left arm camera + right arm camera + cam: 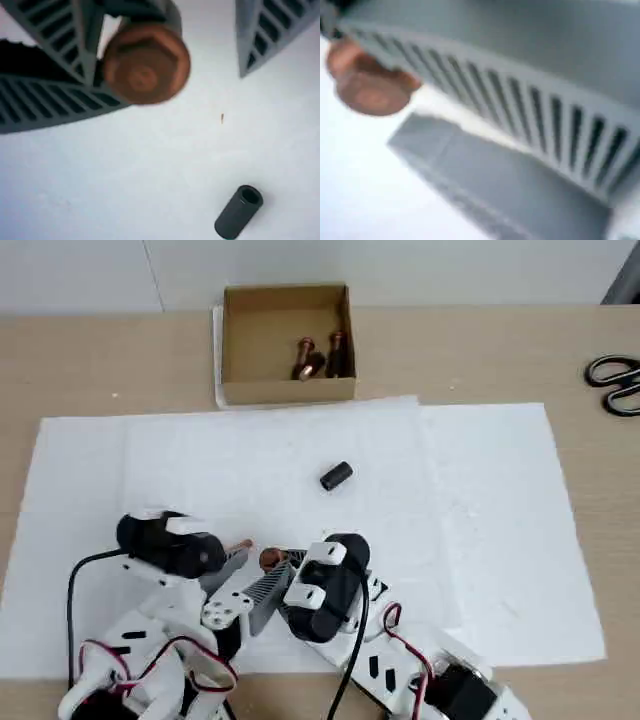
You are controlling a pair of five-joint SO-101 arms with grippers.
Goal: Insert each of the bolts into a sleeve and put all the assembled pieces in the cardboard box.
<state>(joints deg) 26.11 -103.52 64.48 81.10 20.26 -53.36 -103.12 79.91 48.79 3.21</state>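
Your left gripper (169,75) sits at the near edge of the table (100,360), just left of centre. Its two ribbed grey fingers (265,30) stand wide apart. The copper bolt (145,65) is up between them, with its hexagonal head turned toward your left wrist camera. It lies close against one finger and well clear of the other, so that gripper is not clamped on anything.

Your right gripper (275,575) comes in from the near right, and its tip meets the bolt from that side. In the left wrist view its ribbed body crosses just beside the bolt head, touching or nearly touching it. You cannot tell from any view whether the right gripper is clamped on the bolt or only resting against it. Something dark shows just behind the bolt head, but you cannot make out what it is.

A black sleeve (336,476) lies on its side on the white paper (480,540), alone, farther out than both grippers and well apart from them. The cardboard box (288,392) stands at the far edge of the paper, a little left of centre. Three assembled pieces (320,355) lie inside it, close together toward its right wall. A pair of scissors (615,385) rests on the bare table at the far right, off the paper.
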